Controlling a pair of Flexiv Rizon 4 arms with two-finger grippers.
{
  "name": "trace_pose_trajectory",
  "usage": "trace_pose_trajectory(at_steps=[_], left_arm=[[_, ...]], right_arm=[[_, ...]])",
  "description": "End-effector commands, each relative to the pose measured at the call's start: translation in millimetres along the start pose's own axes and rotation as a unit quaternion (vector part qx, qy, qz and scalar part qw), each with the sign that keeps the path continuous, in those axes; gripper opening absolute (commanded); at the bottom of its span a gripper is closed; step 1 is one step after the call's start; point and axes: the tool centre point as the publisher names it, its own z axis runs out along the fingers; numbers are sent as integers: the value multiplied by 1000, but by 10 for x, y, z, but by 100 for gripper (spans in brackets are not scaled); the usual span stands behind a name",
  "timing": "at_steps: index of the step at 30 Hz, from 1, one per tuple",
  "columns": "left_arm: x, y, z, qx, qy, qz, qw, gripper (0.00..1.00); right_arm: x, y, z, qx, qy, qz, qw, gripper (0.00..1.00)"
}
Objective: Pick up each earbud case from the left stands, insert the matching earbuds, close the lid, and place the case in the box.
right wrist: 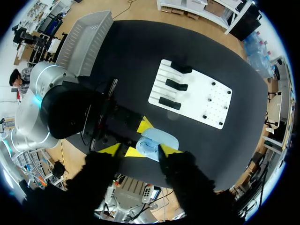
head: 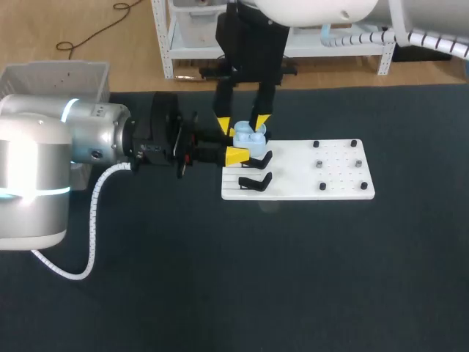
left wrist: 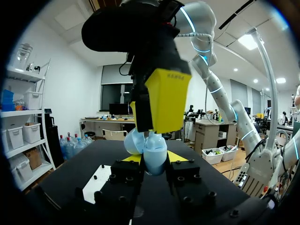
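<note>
— Left pincer point(left wrist: 154, 157)?
— Clenched on the pale blue case point(left wrist: 149, 146), held up off the stands point(head: 254, 182) below it.
— Right pincer point(right wrist: 139, 149)?
— Released, straddling the case from above.
— Advice?
— Keep the left grip firm and press the lid squarely, or the case may twist out.

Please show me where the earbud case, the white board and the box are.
earbud case point(head: 249, 135): head view, on its light blue body.
white board point(head: 289, 176): head view, on a bare middle part.
box point(head: 55, 82): head view, on its wall.
</note>
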Motion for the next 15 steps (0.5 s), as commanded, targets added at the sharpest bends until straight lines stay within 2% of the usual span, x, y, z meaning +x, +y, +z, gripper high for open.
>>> trace_pose_trajectory(at_steps=[1,7,10,12,15], left_arm=[[-3,-9,-2,0,0,1,1000,0],[-3,-9,-2,0,0,1,1000,0],[-3,-9,-2,0,0,1,1000,0],[-3,-9,-2,0,0,1,1000,0],[-3,-9,-2,0,0,1,1000,0]], right_arm=[[84,-11,-35,0,-12,0,1000,100],[100,-67,-221,-17,-42,15,999,100],[-4,-193,-295,-22,-77,61,995,100],[-98,-295,-304,-17,-109,104,988,100],[-232,-447,-273,-13,-134,159,978,100]])
